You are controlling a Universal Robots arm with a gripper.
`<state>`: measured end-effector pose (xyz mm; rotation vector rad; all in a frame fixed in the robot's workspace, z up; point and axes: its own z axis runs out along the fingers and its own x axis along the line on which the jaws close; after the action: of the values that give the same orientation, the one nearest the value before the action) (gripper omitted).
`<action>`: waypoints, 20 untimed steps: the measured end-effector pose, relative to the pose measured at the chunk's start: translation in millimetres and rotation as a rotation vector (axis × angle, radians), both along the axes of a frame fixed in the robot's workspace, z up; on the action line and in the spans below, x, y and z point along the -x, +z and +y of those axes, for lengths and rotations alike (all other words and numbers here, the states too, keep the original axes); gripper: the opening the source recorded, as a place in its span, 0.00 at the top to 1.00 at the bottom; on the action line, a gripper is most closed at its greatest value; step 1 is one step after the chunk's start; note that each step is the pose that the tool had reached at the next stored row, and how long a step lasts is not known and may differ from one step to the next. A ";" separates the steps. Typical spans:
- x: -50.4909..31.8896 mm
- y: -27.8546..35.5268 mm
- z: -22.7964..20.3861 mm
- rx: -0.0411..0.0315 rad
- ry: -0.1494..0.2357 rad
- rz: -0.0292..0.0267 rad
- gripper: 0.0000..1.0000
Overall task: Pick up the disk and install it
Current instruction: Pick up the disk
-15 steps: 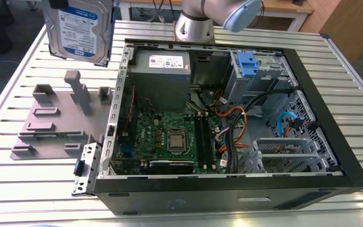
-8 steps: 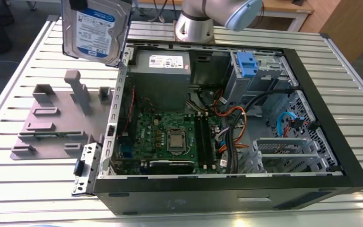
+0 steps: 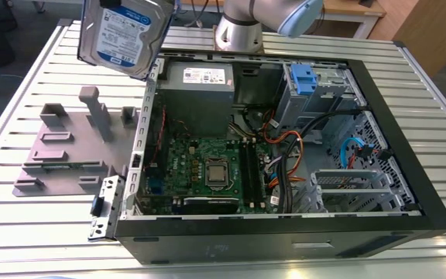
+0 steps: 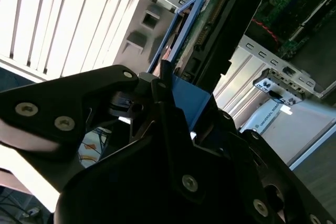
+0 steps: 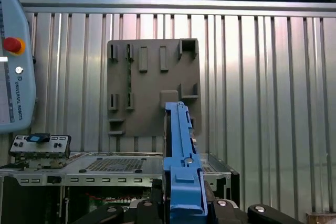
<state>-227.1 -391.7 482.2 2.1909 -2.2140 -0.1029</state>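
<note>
We're holding the disk (image 3: 121,34) up in the air, tilted, label side facing the exterior view. It's hanging above the slatted table (image 3: 21,244), over the far corner of the open computer case (image 3: 285,235) on the exterior view's left, clear of both.

In the first wrist view we're seeing the disk (image 5: 181,140) edge-on, its blue bracket running straight up out of the gripper (image 5: 185,205). The black fingers (image 5: 227,208) are sitting on either side of the bracket's lower end and clamping it. The rest of the disk is sticking out past the fingertips.

The second wrist view is showing the same thing: the disk (image 4: 210,40) is reaching away from the gripper (image 4: 178,92), with one finger (image 4: 167,85) pressing against the blue bracket. Its circuit-board side is facing this camera.

The grey fixture plate (image 3: 68,151) is lying on the table beside the case, directly behind the disk in the first wrist view (image 5: 152,77).

Inside the case, the blue latch with its metal cage (image 3: 304,78) is at the far end and the motherboard (image 3: 207,168) is in the middle, both well apart from the disk.
</note>
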 end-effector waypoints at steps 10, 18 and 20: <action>-11.6 11.9 -4.5 0.0004 0.000 0.0216 0.63; -28.6 3.3 -7.4 0.0003 0.000 0.0361 0.63; -31.2 1.5 -7.4 0.0003 0.000 0.0381 0.63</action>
<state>-195.9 -399.1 483.7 2.1701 -2.1940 -0.1430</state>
